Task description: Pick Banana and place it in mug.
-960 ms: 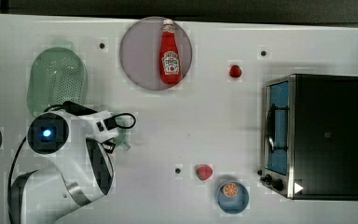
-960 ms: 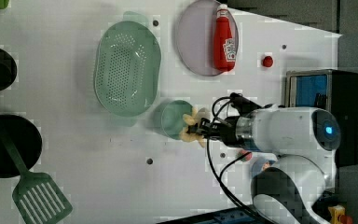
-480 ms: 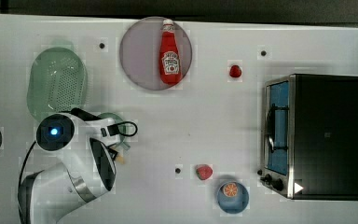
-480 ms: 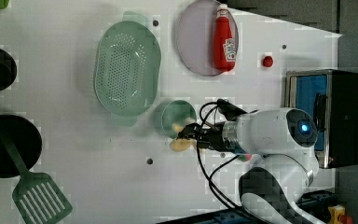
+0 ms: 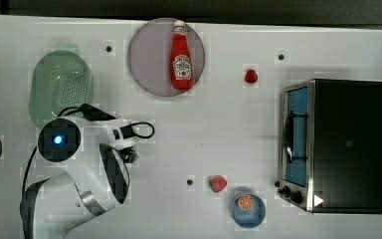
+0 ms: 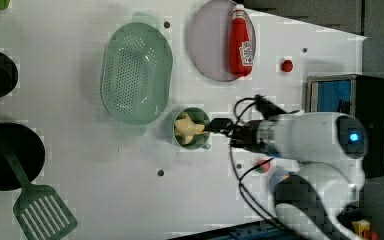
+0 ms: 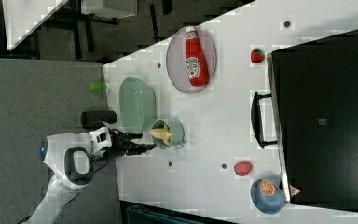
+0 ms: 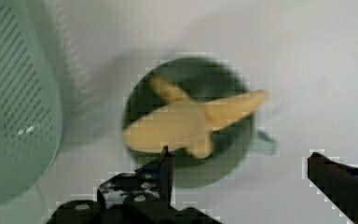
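Note:
The pale yellow banana (image 8: pixel 186 123) lies inside the teal-green mug (image 8: pixel 214 84), with its ends poking over the rim. In the left view the banana (image 6: pixel 186 127) sits in the mug (image 6: pixel 200 142) just below the green colander. My gripper (image 8: pixel 242 172) hangs above the mug and is open wide, with nothing between its fingers. One dark fingertip (image 8: pixel 165 161) is over the mug's edge and the other is well off to the side. In the right view my gripper (image 7: pixel 144 148) sits just left of the mug (image 7: pixel 177 135), which holds the banana (image 7: pixel 162 134).
A green colander (image 6: pixel 136 72) stands close beside the mug. A grey plate (image 6: pixel 210 50) carries a ketchup bottle (image 6: pixel 241 40). A toaster oven (image 5: pixel 338 144), two small red fruits (image 5: pixel 251 76) (image 5: pixel 218 183) and a blue bowl (image 5: pixel 258 216) lie at the top view's right. A black pan (image 6: pixel 5 155) and spatula (image 6: pixel 40 215) sit at the left view's left.
The banana was at my fingertips beside the mug's rim; now it lies inside the mug. My fingers have spread apart and let it go, and the arm has shifted slightly.

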